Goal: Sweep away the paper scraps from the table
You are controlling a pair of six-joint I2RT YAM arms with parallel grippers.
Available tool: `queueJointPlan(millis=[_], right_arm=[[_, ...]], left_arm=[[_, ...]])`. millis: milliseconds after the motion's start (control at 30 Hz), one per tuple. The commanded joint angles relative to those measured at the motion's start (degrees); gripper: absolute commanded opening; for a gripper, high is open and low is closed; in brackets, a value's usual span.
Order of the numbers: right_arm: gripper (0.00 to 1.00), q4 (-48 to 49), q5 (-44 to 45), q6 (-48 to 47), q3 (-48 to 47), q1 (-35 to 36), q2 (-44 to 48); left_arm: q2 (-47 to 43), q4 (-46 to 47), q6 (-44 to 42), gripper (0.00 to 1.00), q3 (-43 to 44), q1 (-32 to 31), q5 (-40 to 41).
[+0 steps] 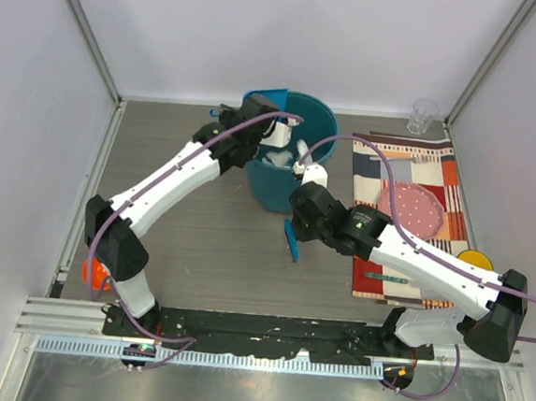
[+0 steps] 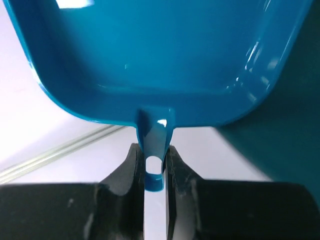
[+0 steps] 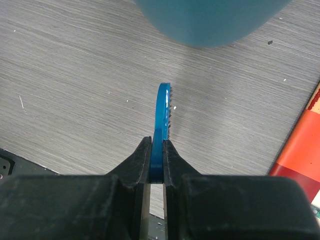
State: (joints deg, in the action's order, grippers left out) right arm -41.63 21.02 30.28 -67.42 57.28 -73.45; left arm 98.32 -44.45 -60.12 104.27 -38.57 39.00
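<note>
- The paper scraps point(image 1: 275, 156), small crumpled white wads, are inside a round teal plastic bin point(image 1: 323, 130), toward its near side.
- The bin stands upright on the counter point(image 1: 189, 241), a dark grey-brown wood-grain surface, near the middle of its far half.
- A blue plastic dustpan point(image 2: 150, 55) is held up at the bin's far-left rim, partly over the opening.
- The left hand point(image 2: 155, 167) is clamped on the dustpan's short handle; the black fingers point(image 2: 131, 172) press it from both sides.
- A slim blue plastic brush point(image 3: 162, 112) hangs over bare counter just in front of the bin, seen edge-on with its bristles to one side; I cannot tell whether it touches the surface.
- The right hand point(image 3: 156, 165) is closed tight on the brush's upper end.
- Just right of the bin lies a colourful striped patchwork placemat point(image 1: 439, 173), flat on the counter, with the right arm crossing over its near part.
- A round pink plate with white dots point(image 1: 413, 208) sits on the placemat.
- A clear drinking glass point(image 1: 424, 116) stands upright at the placemat's far edge, by the back wall.
</note>
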Motion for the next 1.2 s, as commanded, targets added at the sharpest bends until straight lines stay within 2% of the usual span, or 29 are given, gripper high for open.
queueJointPlan(millis=[0, 33, 100, 200, 300, 333, 400, 433, 467, 533, 600, 633, 700, 767, 833, 867, 933, 1033, 1167], right_arm=[[0.01, 2.95, -0.8, 0.13, 0.45, 0.38, 2.17], [0.01, 3.04, -0.97, 0.04, 0.36, 0.47, 2.0], [0.01, 3.13, -1.41, 0.04, 0.18, 0.47, 1.73], [0.01, 3.22, -1.59, -0.05, 0.18, 0.73, 1.38], [0.01, 3.31, -1.77, -0.57, -0.08, 1.17, 1.03], [0.01, 3.39, -1.85, -0.84, -0.26, 1.43, 0.85], [0.01, 4.35, -1.94, -2.41, -1.13, 3.45, 0.59], [0.01, 5.06, -1.77, -3.12, -2.09, 4.59, 0.07], [0.01, 5.76, -1.59, -4.26, -2.71, 6.95, -0.46], [0.01, 7.87, -1.07, -8.03, -5.86, 9.51, -3.17], [0.01, 9.45, -0.8, -12.85, -9.12, 12.58, -6.86], [0.01, 9.46, -0.54, -14.36, -13.92, 13.03, -11.93], [0.01, 7.19, 0.42, -16.65, -20.0, 13.39, -17.58], [0.01, 5.6, 5.16, -22.26, -29.23, 13.3, -26.86], [0.01, 5.24, 9.55, -27.09, -38.78, 12.6, -33.22], [0.01, 4.98, 10.18, -28.34, -42.23, 12.34, -39.34], [0.01, 4.98, 11.41, -30.01, -52.05, 10.85, -44.47], [0.01, 4.98, 15.36, -33.88, -63.75, 8.91, -54.76], [0.01, 5.15, 20.89, -36.43, -70.74, 4.96, -61.72]], left_arm=[[-4.63, 34.47, -22.82, 0.0, -9.67, -1.68, 16.18], [-5.07, 38.26, -27.46, 0.0, -11.09, -1.95, 16.19], [-6.03, 45.92, -30.66, 0.0, -13.55, -2.92, 16.02], [-7.09, 46.29, -29.97, 0.0, -13.57, -3.27, 15.23], [-8.06, 42.36, -25.07, 0.0, -11.38, -3.27, 14.35], [-8.32, 35.55, -22.35, 0.0, -9.89, -3.18, 13.13], [-8.5, 24.64, -9.19, 0.0, -2.08, -2.48, 10.49], [-8.41, 12.75, -4.44, 0.0, 1.08, -0.56, 5.69], [-8.24, 7.5, 5.0, 0.0, 6.51, 0.93, 3.03], [-8.76, -2.17, 11.48, 0.0, 8.93, 7.15, -5.73], [-11.29, -3.8, 16.67, 0.0, 5.53, 11.83, -10.42], [-12.62, -3.28, 17.57, 0.0, 2.98, 15.94, -11.83], [-14.82, -2.05, 19.41, 0.0, -5.54, 19.83, -15.7], [-18.07, -0.82, 20.91, 0.0, -12.82, 26.5, -21.39], [-19.83, -0.73, 23.45, 0.0, -16.1, 33.6, -25.71], [-20.27, -0.64, 24.08, 0.0, -18.81, 35.91, -27.3], [-21.15, 0.06, 25.31, 0.0, -21.37, 42.21, -31.96], [-22.56, 0.59, 25.58, 0.0, -25.77, 46.46, -35.66], [-22.48, 0.5, 25.05, 0.0, -30.6, 47.88, -36.72]])
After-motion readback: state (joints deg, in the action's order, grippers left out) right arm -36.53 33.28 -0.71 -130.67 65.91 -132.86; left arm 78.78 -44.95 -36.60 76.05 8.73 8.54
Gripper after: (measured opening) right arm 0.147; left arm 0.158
